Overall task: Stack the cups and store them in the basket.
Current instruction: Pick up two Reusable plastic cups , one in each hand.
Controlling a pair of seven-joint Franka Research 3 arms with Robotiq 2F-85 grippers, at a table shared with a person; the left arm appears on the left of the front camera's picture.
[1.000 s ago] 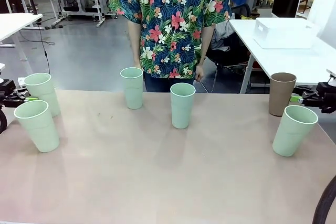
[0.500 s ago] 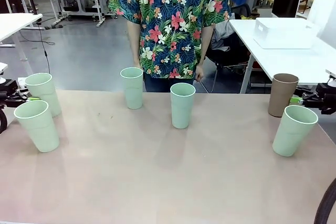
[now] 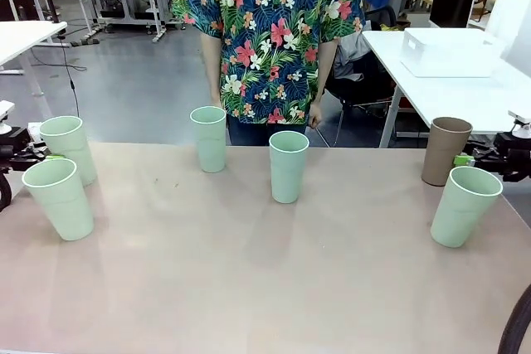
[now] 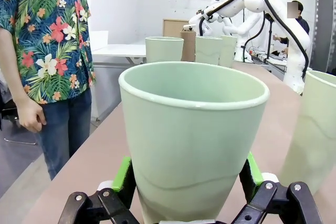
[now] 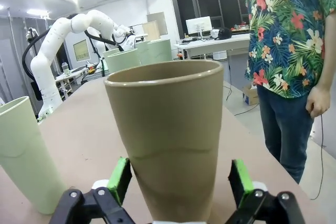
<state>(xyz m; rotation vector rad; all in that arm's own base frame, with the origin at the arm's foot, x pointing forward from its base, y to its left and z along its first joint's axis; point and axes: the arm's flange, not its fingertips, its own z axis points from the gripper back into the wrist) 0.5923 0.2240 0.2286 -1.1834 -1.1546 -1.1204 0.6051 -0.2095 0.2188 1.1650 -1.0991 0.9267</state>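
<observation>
Pinching the empty mint cup point(image 4: 194, 129) at the table's point(image 3: 249, 288) far left, your left gripper point(image 4: 188, 179) presses both green pads point(image 4: 124, 178) on it, your right gripper point(image 5: 180, 181) clamps the tilted taupe cup point(image 5: 168, 129), and the white basket point(image 3: 448, 54) sits on the neighbouring table point(image 3: 498, 97).

No writing, label, brand, number or sign is legible on anything here.

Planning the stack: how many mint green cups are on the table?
5: back-left cup, front-left cup, centre-left cup, centre cup, front-right cup. None seems hidden.
</observation>
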